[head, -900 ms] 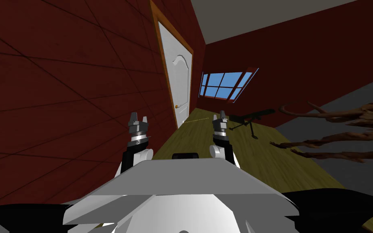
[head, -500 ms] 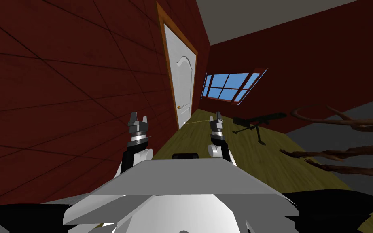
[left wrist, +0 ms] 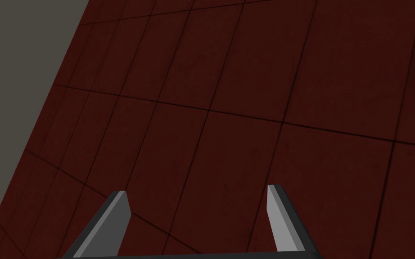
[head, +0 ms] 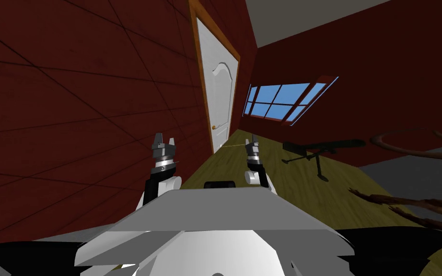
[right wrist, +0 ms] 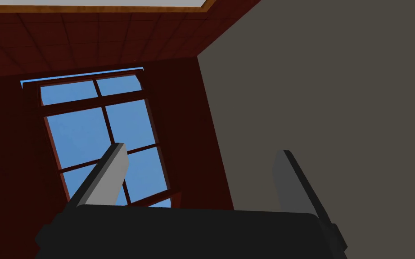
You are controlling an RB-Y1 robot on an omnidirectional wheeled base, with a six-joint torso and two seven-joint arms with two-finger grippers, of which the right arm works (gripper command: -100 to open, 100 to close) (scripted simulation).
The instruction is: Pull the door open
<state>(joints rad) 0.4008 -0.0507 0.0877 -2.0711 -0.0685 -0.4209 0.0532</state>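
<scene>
A white panelled door in an orange-brown frame stands shut in the dark red wall ahead on my left. Its small brass knob sits low on the door's near edge. My left gripper is raised beside the red wall, well short of the door, and its fingers stand open with nothing between them. My right gripper is held up over the floor, to the right of the door and short of it. Its fingers are open and empty.
A dark red tiled wall runs close along my left. A wooden floor strip leads ahead to the door. A black tripod-like object lies on the floor to the right, below a window. Brown branch-like shapes reach in from the far right.
I have moved forward and turned: the door looms larger, and the window, black object and branches have slid right. My right gripper has shifted slightly left and turned. The left arm is unchanged.
</scene>
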